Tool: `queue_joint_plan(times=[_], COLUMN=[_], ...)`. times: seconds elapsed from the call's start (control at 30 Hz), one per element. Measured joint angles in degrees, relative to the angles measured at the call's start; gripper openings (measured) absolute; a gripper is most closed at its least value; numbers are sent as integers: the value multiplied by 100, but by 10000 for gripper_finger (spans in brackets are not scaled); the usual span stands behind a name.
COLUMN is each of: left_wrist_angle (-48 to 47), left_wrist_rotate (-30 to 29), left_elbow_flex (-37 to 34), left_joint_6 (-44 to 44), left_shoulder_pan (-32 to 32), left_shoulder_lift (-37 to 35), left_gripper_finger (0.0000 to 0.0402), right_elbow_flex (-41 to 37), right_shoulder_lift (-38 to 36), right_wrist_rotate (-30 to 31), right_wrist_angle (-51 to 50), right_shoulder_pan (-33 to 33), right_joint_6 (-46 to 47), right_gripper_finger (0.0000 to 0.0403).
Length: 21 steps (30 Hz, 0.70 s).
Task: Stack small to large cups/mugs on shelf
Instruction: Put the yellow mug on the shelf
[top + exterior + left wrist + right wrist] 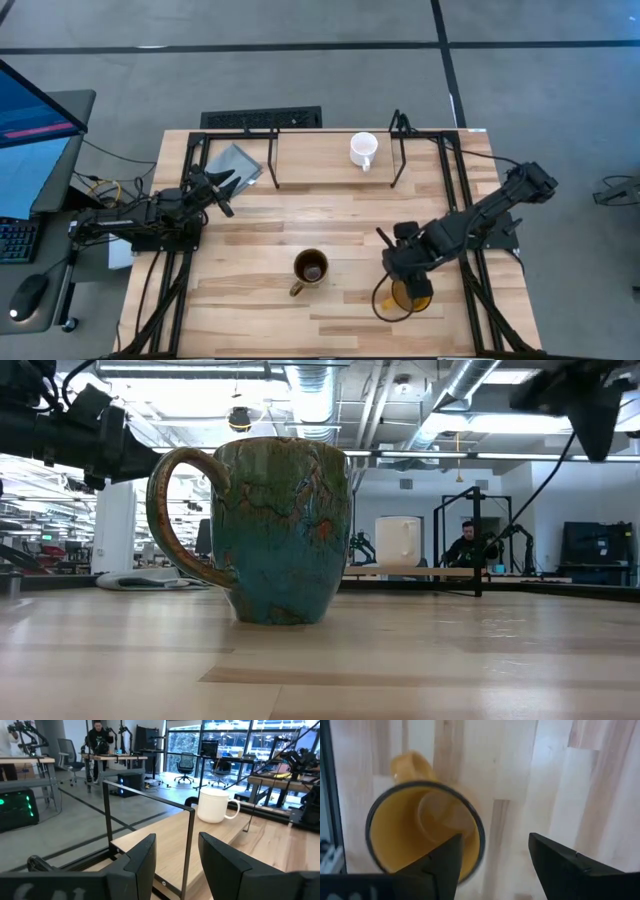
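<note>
The yellow-orange mug (409,297) stands upright on the table near the right front and is partly hidden by my right gripper (408,275). In the right wrist view the mug (405,835) is seen from above. My open right gripper (495,842) hangs over it, one finger above the opening and one outside the rim; no touch shows. The dark brown mug (310,268) stands mid-table. The small white mug (363,150) stands at the far edge among the black rods of the shelf (330,132). My left gripper (228,190) waits open at the left.
A grey flat object (232,162) lies at the far left beside the shelf legs. A black slotted strip (262,118) sits beyond the table's far edge. In the low view the brown mug (280,530) fills the foreground. A person (100,740) is in the room behind.
</note>
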Motion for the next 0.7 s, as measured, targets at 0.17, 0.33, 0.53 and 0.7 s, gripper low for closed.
queue_joint_plan(times=[0.17,0.33,0.53,0.7], left_wrist_angle=[-2,-7,-8,-9], left_wrist_rotate=[0,0,-1,0], left_elbow_flex=[0,0,0,0], left_joint_6=[-242,-247,-247,-247], left_shoulder_pan=[-2,-2,-1,0], left_shoulder_lift=[0,0,0,0], left_gripper_finger=[140,140,140,140], right_elbow_flex=[-390,-521,-694,-896], right_shoulder_lift=[2,2,2,4], right_wrist_rotate=[-27,-220,-515,-519], right_wrist_angle=[135,119,255,319], right_shoulder_pan=[80,196,338,536], right_joint_6=[462,726,1732,3302], right_gripper_finger=[249,249,249,249])
